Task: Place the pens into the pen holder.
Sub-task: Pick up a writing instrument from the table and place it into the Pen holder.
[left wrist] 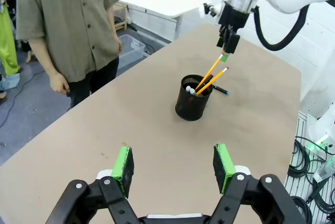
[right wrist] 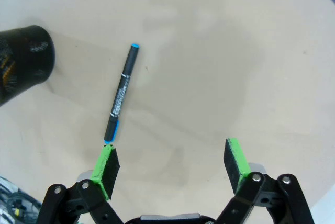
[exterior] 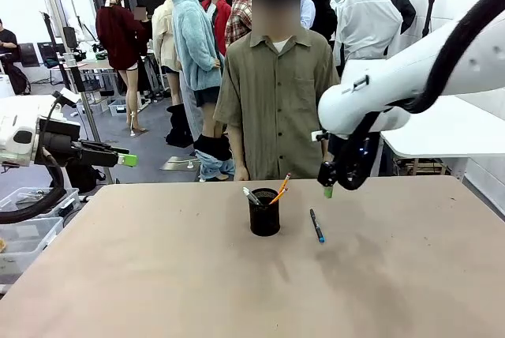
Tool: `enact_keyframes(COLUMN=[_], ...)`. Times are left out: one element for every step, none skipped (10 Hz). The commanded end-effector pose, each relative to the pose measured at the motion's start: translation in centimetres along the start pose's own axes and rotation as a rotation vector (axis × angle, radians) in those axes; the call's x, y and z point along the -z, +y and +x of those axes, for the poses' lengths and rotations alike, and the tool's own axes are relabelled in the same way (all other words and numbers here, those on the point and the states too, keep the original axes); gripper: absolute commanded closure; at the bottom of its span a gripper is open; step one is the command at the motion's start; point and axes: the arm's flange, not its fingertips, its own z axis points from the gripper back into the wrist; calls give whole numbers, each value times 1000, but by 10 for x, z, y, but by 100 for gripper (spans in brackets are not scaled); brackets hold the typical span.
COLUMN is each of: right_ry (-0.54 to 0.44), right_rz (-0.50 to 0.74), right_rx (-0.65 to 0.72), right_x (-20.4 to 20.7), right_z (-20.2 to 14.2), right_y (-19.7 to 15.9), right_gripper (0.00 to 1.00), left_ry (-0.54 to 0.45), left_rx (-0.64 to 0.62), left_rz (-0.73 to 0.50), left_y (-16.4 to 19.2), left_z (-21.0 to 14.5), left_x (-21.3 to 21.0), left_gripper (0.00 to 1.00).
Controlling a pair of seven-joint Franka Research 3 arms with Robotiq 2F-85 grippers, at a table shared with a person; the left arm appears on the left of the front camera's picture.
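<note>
The black mesh pen holder (exterior: 264, 213) (left wrist: 192, 98) (right wrist: 23, 59) stands upright mid-table. Two yellow-orange pencils (exterior: 280, 187) (left wrist: 212, 73) and a silver-grey pen (exterior: 251, 195) lean out of it. A dark pen with blue ends (exterior: 316, 226) (right wrist: 121, 94) (left wrist: 221, 89) lies flat on the table just right of the holder. My right gripper (exterior: 329, 184) (right wrist: 171, 164) (left wrist: 229, 46) hangs open above the table, over and slightly beside that pen, holding nothing. My left gripper (exterior: 118, 156) (left wrist: 172, 164) is open and empty, off the table's left edge, well away from the holder.
A person (exterior: 276, 93) stands at the far edge behind the holder, with one hand (left wrist: 58, 84) hanging down. Plastic bins (exterior: 31, 223) sit beside the table's left side. A white table (exterior: 442, 133) stands at the back right. The brown tabletop (exterior: 158, 275) is bare apart from the holder and the pen beside it.
</note>
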Motion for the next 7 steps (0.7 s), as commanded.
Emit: enact_keyframes(right_ry=[63, 85, 69, 55, 43, 34, 32], right_rz=[-43, -61, -52, -53, -51, -66, -57], right_rx=[31, 41, 81, 93, 110, 147, 157], right_x=[11, 21, 27, 33, 41, 51, 58], right_z=[23, 20, 19, 15, 8, -1, -8], right_y=[12, 19, 24, 27, 32, 38, 40], right_gripper=[0, 0, 0, 0, 0, 0, 0], left_ry=[-26, -26, -26, -26, -26, -26, -26], left_rx=[20, 20, 20, 20, 20, 20, 20], left_rz=[-11, -11, -11, -11, -11, -11, -11], left_y=[3, 3, 3, 3, 3, 3, 3], left_z=[-2, -2, -2, -2, -2, -2, -2], left_x=[2, 2, 2, 2, 2, 2, 2], left_gripper=[20, 20, 20, 20, 20, 20, 20])
